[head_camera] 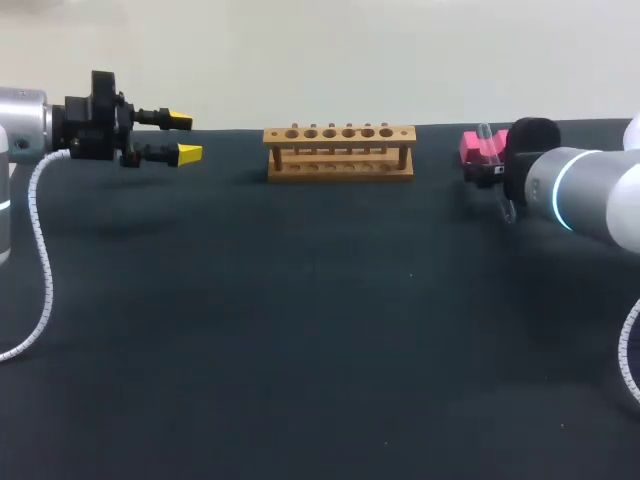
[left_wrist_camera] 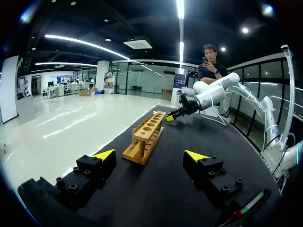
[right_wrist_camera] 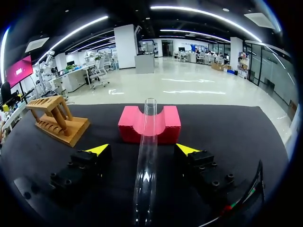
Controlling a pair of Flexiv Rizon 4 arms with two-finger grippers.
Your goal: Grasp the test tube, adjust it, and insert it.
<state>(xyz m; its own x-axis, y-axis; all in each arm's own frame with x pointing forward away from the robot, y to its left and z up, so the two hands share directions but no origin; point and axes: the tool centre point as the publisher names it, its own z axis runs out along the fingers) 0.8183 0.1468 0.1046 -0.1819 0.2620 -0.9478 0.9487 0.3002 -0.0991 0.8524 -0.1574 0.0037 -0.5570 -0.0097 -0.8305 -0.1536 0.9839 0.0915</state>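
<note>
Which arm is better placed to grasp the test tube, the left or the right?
Right. The right hand, open, straddles the test tube on the red holder; the left hand hangs empty beyond the wooden rack.

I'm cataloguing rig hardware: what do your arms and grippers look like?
The left arm and right arm are silver-grey cylinders trailing white coiled cables; the right has a blue ring. The left gripper and right gripper are black bolted blocks with yellow wedge tips.

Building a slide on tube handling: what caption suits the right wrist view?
Open right tool straddles the test tube resting on the red block, wooden rack beside.
</note>
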